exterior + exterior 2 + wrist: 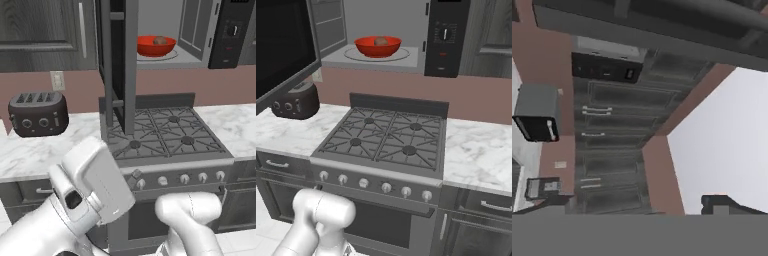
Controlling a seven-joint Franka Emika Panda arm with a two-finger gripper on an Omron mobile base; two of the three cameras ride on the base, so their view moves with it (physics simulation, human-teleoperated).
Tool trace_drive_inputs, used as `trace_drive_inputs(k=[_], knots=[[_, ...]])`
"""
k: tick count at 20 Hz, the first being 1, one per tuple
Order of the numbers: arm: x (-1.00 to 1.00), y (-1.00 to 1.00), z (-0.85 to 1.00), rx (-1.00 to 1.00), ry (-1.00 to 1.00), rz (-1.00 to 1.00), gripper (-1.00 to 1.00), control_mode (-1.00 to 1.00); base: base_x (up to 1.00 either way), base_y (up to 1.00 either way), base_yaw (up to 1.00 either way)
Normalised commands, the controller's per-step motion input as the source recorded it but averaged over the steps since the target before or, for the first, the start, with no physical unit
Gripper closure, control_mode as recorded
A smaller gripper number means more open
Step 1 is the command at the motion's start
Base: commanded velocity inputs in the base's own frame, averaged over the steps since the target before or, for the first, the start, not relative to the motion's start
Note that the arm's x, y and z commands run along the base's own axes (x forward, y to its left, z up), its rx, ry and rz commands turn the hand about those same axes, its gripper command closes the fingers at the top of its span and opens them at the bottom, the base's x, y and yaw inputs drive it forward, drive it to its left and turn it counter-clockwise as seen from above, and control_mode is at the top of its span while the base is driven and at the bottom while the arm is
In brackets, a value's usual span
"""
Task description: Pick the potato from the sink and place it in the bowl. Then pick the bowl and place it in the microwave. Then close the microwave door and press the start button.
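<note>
The red bowl (150, 49) (368, 49) stands on the glass turntable inside the microwave (195, 52) (448, 37), with the reddish-brown potato (160, 41) (380, 41) lying in it. The black microwave door (117, 55) (281, 45) is swung wide open to the left, out over the stove. The sink is out of view. In the hand view my gripper (634, 205) is open, one dark fingertip (719, 202) at the lower right, and nothing sits between the jaws. It looks across the room at dark cabinets and a pale wall, with the microwave in view.
A gas stove (160, 132) (386, 135) with a row of knobs sits directly below the microwave. A dark toaster (37, 114) (296, 102) stands on the marble counter (30, 150) (481, 150) to the left. Dark wood cabinets flank the microwave.
</note>
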Motion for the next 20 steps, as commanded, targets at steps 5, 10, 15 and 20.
trace_drive_inputs(k=[5, 10, 15, 20], knots=[[1.00, 0.94, 0.00, -0.18, 0.02, -0.19, -1.00, -1.00, 0.00, 0.00, 0.00], [1.00, 0.67, -0.02, -0.10, 0.10, -0.10, -1.00, -1.00, 0.00, 0.00, 0.00], [1.00, 0.29, -0.05, -0.02, 0.17, -0.02, -1.00, -1.00, 0.00, 0.00, 0.00], [0.98, -0.07, 0.00, 0.00, 0.19, -0.12, -1.00, -1.00, 0.00, 0.00, 0.00]])
